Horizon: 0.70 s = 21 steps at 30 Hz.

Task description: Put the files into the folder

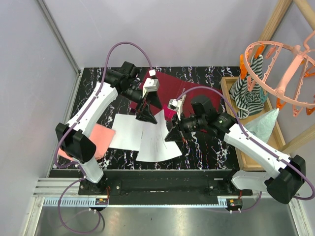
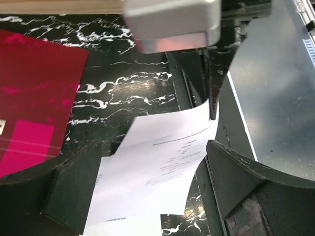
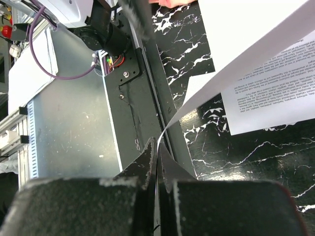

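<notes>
Right gripper (image 3: 156, 161) fills my wrist view, jaws clamped on one edge of the files (image 1: 156, 141), raised off the tabletop (image 1: 202, 153); left gripper (image 1: 146, 115) hangs jaws apart by the folder (image 1: 170, 88) at twelve o'clock, so I reckon the transfer is underway and next calls for sliding that sheet inside.

Left pincer (image 1: 145, 117) spread wide, aimed nearer level; right pincer (image 3: 157, 155) (fingers pressed together) nipping files (image 1: 156, 142).

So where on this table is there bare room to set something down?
Bare table between the files and the wooden tray's near end. Crowded at centre: files, left fingers and right fingers bunch together.
</notes>
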### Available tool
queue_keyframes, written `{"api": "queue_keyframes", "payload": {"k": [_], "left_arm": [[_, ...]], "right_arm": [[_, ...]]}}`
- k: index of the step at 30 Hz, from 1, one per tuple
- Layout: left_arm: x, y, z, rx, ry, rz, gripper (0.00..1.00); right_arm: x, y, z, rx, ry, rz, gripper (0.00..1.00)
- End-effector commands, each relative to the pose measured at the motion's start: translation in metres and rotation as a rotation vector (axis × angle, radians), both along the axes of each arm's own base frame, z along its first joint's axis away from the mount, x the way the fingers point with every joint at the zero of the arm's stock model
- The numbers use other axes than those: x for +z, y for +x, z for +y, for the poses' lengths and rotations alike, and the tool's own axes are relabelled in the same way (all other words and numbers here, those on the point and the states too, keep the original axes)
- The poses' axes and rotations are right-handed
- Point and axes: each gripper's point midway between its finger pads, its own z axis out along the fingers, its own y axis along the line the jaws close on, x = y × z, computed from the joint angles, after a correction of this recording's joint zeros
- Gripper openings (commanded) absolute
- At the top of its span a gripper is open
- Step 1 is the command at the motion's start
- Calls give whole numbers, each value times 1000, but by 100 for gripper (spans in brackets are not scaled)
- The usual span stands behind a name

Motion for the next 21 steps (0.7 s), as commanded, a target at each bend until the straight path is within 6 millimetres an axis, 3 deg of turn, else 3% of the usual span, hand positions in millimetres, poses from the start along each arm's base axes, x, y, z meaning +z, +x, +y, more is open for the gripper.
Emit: {"api": "queue_keyframes", "payload": {"k": [1, 8, 11, 15, 21], "left_arm": [[16, -15, -7, -73, -70, -23, 88], [15, -9, -11, -70, -62, -13, 85], [13, -9, -10, -69, -56, -7, 75], [11, -10, -9, -62, -42, -13, 55], [13, -6, -6, -37, -37, -21, 44]], "right_arm": [[26, 5, 2, 8, 39, -69, 0], [30, 6, -1, -9, 30, -86, 0], [30, 6, -3, -18, 22, -87, 0], [24, 10, -6, -46, -3, -89, 0], [21, 12, -9, -67, -25, -88, 0]]}}
